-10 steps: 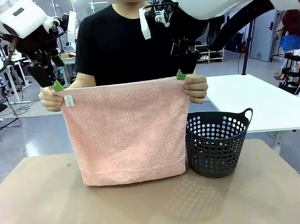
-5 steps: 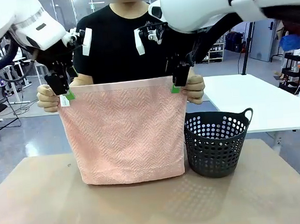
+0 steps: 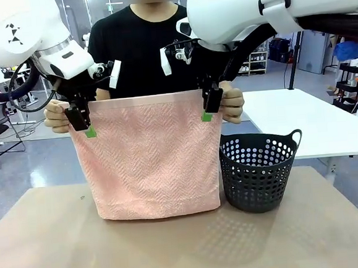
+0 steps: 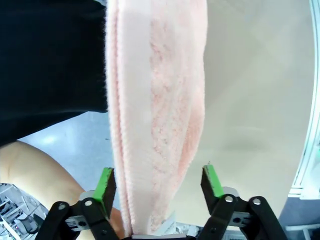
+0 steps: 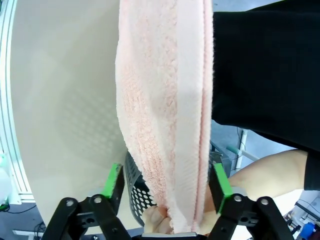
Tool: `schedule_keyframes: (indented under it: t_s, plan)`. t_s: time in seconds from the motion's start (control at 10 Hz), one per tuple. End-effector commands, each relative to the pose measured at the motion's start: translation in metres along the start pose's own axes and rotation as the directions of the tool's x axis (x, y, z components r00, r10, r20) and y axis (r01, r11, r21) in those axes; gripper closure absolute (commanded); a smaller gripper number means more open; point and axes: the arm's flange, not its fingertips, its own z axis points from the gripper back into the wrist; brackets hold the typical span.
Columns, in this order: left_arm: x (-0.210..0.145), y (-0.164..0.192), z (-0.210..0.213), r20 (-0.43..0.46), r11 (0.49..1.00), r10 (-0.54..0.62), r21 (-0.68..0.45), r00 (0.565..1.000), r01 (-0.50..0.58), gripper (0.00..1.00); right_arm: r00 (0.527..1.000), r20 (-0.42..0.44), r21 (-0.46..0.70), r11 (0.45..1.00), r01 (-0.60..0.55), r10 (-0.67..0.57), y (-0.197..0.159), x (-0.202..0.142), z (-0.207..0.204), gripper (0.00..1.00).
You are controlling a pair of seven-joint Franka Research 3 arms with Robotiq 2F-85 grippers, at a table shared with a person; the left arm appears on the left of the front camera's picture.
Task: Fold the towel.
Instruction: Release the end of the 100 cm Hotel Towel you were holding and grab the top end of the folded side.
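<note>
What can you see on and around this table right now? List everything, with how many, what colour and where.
Terry towel with herringbone texture: one, pale salmon pink, held upright over the table's middle, lower edge reaching the tabletop.
Perforated plastic basket: one, dark grey, on the table beside the towel, at the robot's right.
Table: one, tan, foreground.
Second table: one, white, behind the basket.
Person: one, black T-shirt, behind the towel.
Person's hands: two, holding the towel's top corners, one by the left gripper, one by the right gripper.
Left gripper: one, black with green pads, open astride the towel's top edge.
Right gripper: one, same colours, open astride the top edge.
</note>
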Motion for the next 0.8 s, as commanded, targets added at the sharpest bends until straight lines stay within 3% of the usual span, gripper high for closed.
schedule_keyframes:
  t_s: [0.0,0.1,0.7]
  plan:
    - [-0.0018,0.0021,0.0102,0.023,0.999,-0.011,-0.036,1.000,0.012,0.85,1.000,0.011,0.023,1.000,-0.003,0.003,-0.0038,-0.0018,0.0025,0.76]
    - [-0.0045,0.0018,0.0109,0.028,0.999,-0.003,-0.035,1.000,0.004,1.00,1.000,0.010,0.023,1.000,0.001,-0.002,-0.0043,-0.0036,0.0027,1.00]
    - [-0.0086,-0.0023,0.0114,0.040,0.999,0.012,-0.037,0.999,-0.010,1.00,1.000,0.008,0.026,1.000,0.007,-0.007,-0.0004,-0.0043,0.0022,1.00]
